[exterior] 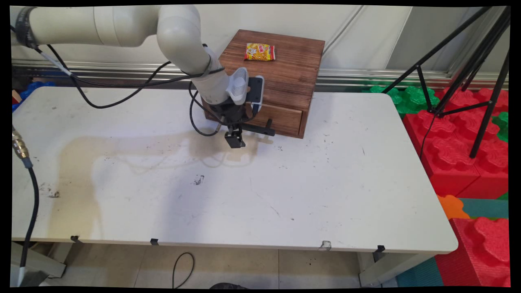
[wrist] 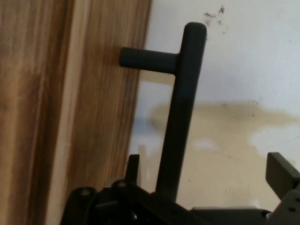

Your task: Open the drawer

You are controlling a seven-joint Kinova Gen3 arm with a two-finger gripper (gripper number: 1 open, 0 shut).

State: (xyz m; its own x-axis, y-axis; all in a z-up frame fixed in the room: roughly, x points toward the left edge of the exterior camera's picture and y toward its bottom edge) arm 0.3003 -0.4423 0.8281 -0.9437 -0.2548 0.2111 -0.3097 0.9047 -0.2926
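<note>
Gripper of mine hangs low over the tabletop near its far edge, right at the drawer front of the wooden box. My fingers stand apart, spread on either side of the black bar handle, which runs between them; I cannot tell whether either finger touches it. The drawer looks flush with the box. On the box's top, toward its far edge, lies a yellow snack packet. Stains mark the tabletop beneath my hand.
</note>
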